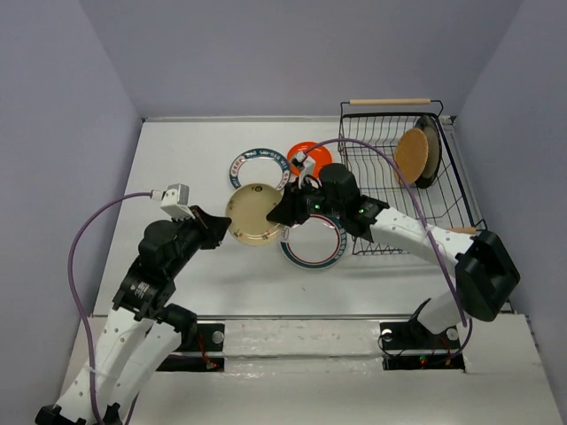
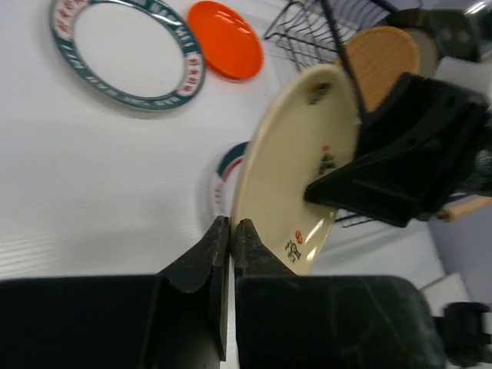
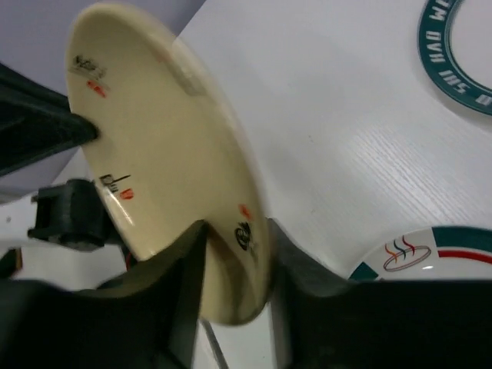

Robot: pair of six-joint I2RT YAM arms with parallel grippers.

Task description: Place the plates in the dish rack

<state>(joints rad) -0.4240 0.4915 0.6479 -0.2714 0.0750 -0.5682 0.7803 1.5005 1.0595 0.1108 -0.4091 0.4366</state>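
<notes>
— Looking down from above, where do we find the plate in play?
— We see the beige plate (image 1: 252, 212) mid-frame, held by the left gripper (image 1: 221, 227) at its left edge, with the right gripper (image 1: 285, 211) closing on its right edge.
— And the dish rack?
— The dish rack (image 1: 425, 199) fills the upper right. The woven tan plate (image 1: 413, 155) stands in it on edge, with the dark-rimmed plate (image 1: 433, 152) just behind.
— What lies on the table (image 1: 177, 168)?
— Above the beige plate we see the patterned-rim plate (image 1: 257, 170). To its right is the orange-red plate (image 1: 317, 155). The striped-rim plate (image 1: 312, 243) sits below the right gripper.
— What does the left wrist camera show us?
— At bottom centre the left fingers (image 2: 207, 257) are drawn narrow, nipping the beige plate's lower rim. The plate rises tilted toward the upper right, where the right gripper is closing on its far edge. The rack and the woven plate sit in the top right corner.
— And the right wrist camera?
— The right fingers (image 3: 181, 280) straddle the plate's rim at the bottom of the frame, not yet pressed to both faces. We see the left gripper touching the opposite edge at far left.
</notes>
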